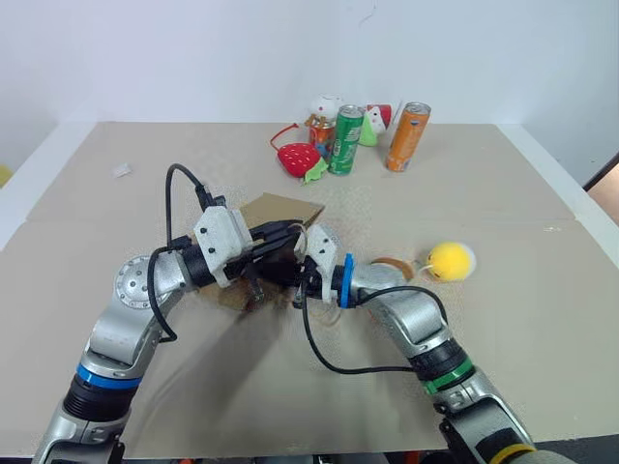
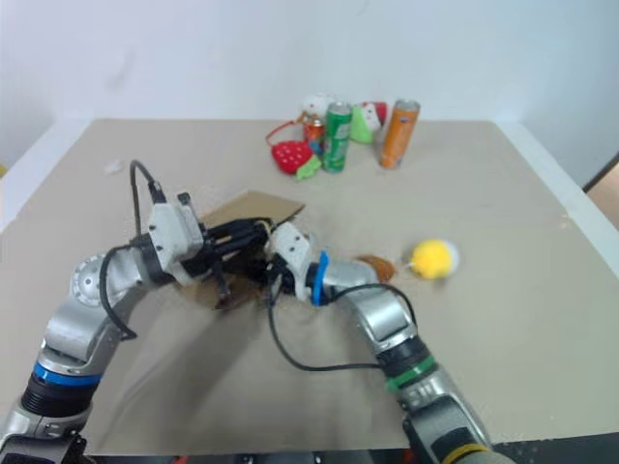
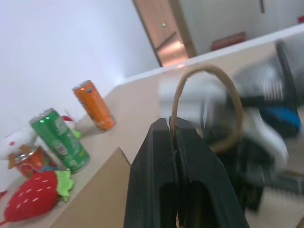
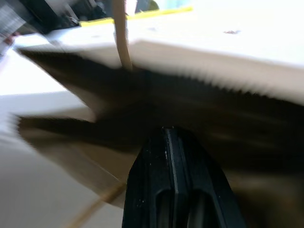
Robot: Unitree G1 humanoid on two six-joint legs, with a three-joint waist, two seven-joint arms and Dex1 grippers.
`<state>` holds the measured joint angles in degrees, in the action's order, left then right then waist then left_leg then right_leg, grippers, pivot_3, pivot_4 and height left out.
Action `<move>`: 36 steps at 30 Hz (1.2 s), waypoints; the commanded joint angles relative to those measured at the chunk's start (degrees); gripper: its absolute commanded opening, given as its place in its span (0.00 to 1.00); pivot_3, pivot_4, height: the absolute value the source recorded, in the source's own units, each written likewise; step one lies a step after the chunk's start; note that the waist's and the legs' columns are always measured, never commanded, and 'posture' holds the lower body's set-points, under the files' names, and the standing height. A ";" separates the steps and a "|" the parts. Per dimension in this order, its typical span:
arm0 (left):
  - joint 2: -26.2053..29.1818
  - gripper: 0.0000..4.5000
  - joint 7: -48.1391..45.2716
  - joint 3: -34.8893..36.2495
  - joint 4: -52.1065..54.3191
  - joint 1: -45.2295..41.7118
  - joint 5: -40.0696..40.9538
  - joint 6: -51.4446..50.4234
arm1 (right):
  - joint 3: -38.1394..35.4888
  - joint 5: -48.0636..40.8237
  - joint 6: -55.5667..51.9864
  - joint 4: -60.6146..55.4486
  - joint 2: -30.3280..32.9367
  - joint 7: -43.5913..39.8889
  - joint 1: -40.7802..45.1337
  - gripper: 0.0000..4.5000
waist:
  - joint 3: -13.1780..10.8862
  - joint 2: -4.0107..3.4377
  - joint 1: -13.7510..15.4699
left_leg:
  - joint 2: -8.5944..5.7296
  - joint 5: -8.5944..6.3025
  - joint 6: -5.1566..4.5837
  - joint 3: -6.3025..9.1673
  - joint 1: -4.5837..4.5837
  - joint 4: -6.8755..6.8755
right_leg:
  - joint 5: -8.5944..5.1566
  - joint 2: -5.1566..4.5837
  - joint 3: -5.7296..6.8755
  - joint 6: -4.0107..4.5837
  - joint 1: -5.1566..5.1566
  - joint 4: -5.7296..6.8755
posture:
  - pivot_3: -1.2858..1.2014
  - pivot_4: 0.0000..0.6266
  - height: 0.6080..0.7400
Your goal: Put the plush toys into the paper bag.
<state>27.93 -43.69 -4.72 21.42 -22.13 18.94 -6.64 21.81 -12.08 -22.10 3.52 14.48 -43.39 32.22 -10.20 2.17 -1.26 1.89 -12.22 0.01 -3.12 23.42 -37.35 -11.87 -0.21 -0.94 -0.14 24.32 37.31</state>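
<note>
Nearest the head camera, both arms converge over the paper bag [image 1: 280, 211], which lies at table centre, largely covered by the two hands. Left gripper [image 3: 172, 137]: fingers pressed together, pinching one beige cord handle [image 3: 223, 76] of the bag, the loop rising above the fingertips. Right gripper [image 4: 171, 135]: fingers closed flat against each other at the bag's dark open mouth; whether it grips paper cannot be determined. The brown plush [image 1: 395, 267] lies just beside the right forearm at 3 o'clock from the bag, partly hidden; the yellow plush ball [image 1: 452, 260] sits further out at 3 o'clock, apart from both grippers. The table [image 1: 542, 319] is open at 6 and 9 o'clock. At 12 o'clock, near the far edge, stand a green can [image 1: 345, 139], an orange can [image 1: 407, 136] and a strawberry plush [image 1: 299, 159].
</note>
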 commanded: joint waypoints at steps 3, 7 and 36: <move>-1.07 0.00 3.30 1.43 1.09 -3.52 -1.02 -0.23 | -0.09 3.48 2.94 3.41 -2.22 1.86 0.54 0.02 | 0.00 0.00 0.00 | 0.00 0.00 0.00 0.00 0.00 0.00 | 0.00 0.02 0.00 -0.01 0.00 0.00 | 0.52 0.24 1.00; -1.77 0.00 4.81 1.58 0.52 -5.49 -1.78 0.10 | 0.56 5.07 3.79 3.97 -1.88 0.95 -0.08 0.02 | 0.00 0.00 0.01 | 0.02 0.00 0.00 0.04 0.01 0.01 | 0.00 0.04 0.01 0.00 0.01 0.00 | 0.52 0.24 1.00; -1.76 0.00 7.45 0.97 4.16 -14.53 -10.11 6.39 | -1.08 5.96 5.96 7.71 -4.13 0.40 1.73 0.02 | 0.00 0.00 -0.02 | 0.02 0.00 0.00 0.02 0.01 0.01 | 0.00 0.05 -0.01 0.00 0.01 0.00 | 0.52 0.24 1.00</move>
<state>26.00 -36.78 -4.58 24.09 -34.61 9.05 -1.73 21.88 -6.26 -16.96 11.56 10.83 -42.64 32.87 -10.21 2.17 -1.28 1.91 -12.22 0.01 -3.10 23.43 -37.34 -11.87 -0.17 -0.95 -0.14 24.32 37.31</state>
